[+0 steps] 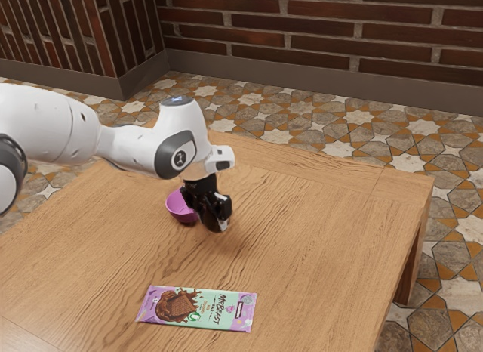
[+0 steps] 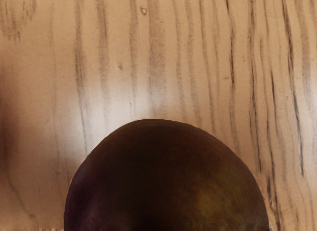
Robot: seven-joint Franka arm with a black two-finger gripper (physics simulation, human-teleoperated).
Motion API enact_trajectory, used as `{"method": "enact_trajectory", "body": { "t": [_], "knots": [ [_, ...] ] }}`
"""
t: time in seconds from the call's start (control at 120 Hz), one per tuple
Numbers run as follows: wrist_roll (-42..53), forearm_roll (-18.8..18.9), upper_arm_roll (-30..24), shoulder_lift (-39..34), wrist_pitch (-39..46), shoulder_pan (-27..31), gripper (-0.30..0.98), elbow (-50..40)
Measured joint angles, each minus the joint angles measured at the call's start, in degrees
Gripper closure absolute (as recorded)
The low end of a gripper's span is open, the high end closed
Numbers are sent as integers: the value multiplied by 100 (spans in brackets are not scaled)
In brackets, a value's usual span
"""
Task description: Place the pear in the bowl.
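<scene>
The gripper [image 1: 216, 220] clasps the pear [image 2: 166, 181] near the bowl [image 1: 178, 208]; a chocolate bar [image 1: 198, 308] lies on the bench [image 1: 317, 239].

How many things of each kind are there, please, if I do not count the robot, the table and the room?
Bowl: 1
Chocolate bar: 1
Pear: 1
Total: 3
</scene>
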Motion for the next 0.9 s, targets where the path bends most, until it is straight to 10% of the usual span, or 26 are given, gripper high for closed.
{"method": "enact_trajectory", "body": {
  "t": [0.4, 0.642, 0.9],
  "knots": [
    [160, 50, 748, 278, -687, 256, 38, 1064],
    [370, -33, 763, 283, -799, 256, 13, 1085],
    [270, 207, 340, -2650, -2880, -90, 4, 1380]
  ]
}}
